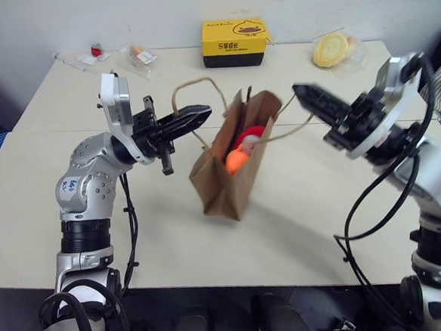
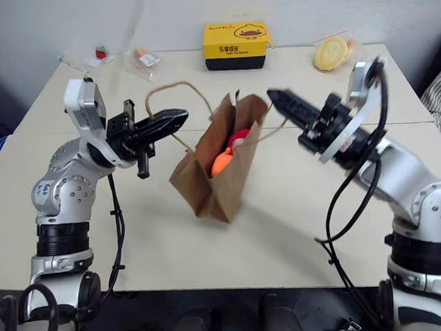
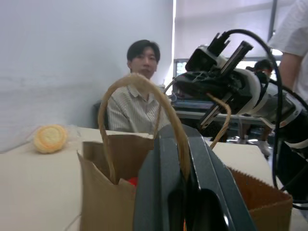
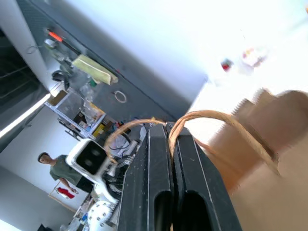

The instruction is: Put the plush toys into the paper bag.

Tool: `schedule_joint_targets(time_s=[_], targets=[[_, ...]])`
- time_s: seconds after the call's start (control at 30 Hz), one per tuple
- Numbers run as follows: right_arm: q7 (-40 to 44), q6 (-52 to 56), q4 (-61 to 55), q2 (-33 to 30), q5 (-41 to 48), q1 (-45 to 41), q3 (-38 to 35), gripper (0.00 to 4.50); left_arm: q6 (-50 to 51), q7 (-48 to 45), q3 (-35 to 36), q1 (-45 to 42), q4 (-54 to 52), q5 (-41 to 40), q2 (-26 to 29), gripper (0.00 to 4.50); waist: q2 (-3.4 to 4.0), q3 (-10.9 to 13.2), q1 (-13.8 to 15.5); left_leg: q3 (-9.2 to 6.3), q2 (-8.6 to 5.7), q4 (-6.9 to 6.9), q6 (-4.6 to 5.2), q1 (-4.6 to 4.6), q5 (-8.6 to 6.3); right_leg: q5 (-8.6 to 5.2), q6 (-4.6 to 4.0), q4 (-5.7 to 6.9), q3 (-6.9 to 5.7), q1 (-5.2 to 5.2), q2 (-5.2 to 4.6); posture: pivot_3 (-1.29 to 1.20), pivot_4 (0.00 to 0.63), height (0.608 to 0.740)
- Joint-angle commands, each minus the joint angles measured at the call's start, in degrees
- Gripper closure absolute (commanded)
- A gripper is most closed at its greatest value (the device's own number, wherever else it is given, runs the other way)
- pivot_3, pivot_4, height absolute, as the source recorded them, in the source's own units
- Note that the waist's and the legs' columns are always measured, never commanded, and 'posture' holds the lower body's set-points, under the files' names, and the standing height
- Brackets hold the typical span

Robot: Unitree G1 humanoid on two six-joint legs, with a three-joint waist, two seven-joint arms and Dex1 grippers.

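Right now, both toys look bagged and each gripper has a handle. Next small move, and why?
Probably lower the paper bag until it stands flat: it hangs tilted from its handles, pinched by left gripper and right gripper, orange toy and red toy inside.

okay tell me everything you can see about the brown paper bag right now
The paper bag is brown kraft paper with two twisted paper loop handles, creased and leaning, its mouth open upward. It hangs over mid-table, its lower end clear of the tabletop. The left gripper is shut on one handle, and the right gripper is shut on the other, pulling the handles apart. Inside show the orange plush toy and the red plush toy with a white patch.
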Motion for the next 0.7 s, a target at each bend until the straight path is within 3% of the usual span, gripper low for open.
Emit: schedule_joint_targets(time_s=[0.03,0.17,0.37,0.47,0.57,0.7], targets=[[0.94,0.91,1.39,-1.11,-0.42,-0.31,2.12,4.48,-3.77,0.8,0.6,0.22,0.61,2.1,-0.1,4.5,0.0,0.0,0.08,0.0,0.0,-0.01,0.0,0.0,0.0,0.0,0.0,0.0,-0.01,0.0,0.0,0.0,0.15,0.74],[3.65,1.98,2.3,-1.49,-6.03,3.0,3.92,4.48,-5.64,0.98,-0.9,1.63,-0.37,3.66,-0.6,4.5,0.0,0.0,0.23,0.01,0.0,0.02,0.01,-0.06,0.0,0.0,0.01,-0.03,0.0,0.0,-0.03,0.0,0.15,0.74],[10.0,0.7,1.75,-3.41,-11.92,6.3,0.14,4.48,-6.4,1.43,-2.96,3.7,-3.34,4.56,-2.1,4.5,0.0,0.0,0.4,-0.06,-0.01,0.28,0.06,-0.28,-0.03,0.05,0.1,-0.08,-0.09,-0.03,-0.05,0.0,0.15,0.74],[13.9,2.03,0.0,-4.95,-12.38,7.12,-0.32,3.55,-4.38,2.1,-2.83,4.67,-4.3,3.67,-1.75,4.5,0.0,0.0,0.33,-0.06,0.0,0.3,0.08,-0.33,-0.03,0.06,0.1,-0.08,-0.09,-0.08,-0.04,0.0,0.15,0.74],[19.17,3.71,-1.9,-6.9,-13.42,8.85,-0.51,2.53,-1.98,2.74,-1.91,5.03,-4.73,2.48,-1.01,3.88,0.0,0.0,0.24,-0.08,0.01,0.3,0.08,-0.33,-0.03,0.06,0.1,-0.07,-0.1,-0.08,-0.03,0.0,0.15,0.74],[27.78,6.04,-4.66,-11.0,-16.09,12.51,-1.56,1.19,2.12,3.18,-0.07,5.64,-6.29,0.6,1.48,2.67,0.0,0.0,0.29,-0.08,0.01,0.31,0.13,-0.37,-0.06,0.06,0.11,-0.09,-0.09,-0.09,-0.03,0.0,0.15,0.74]])
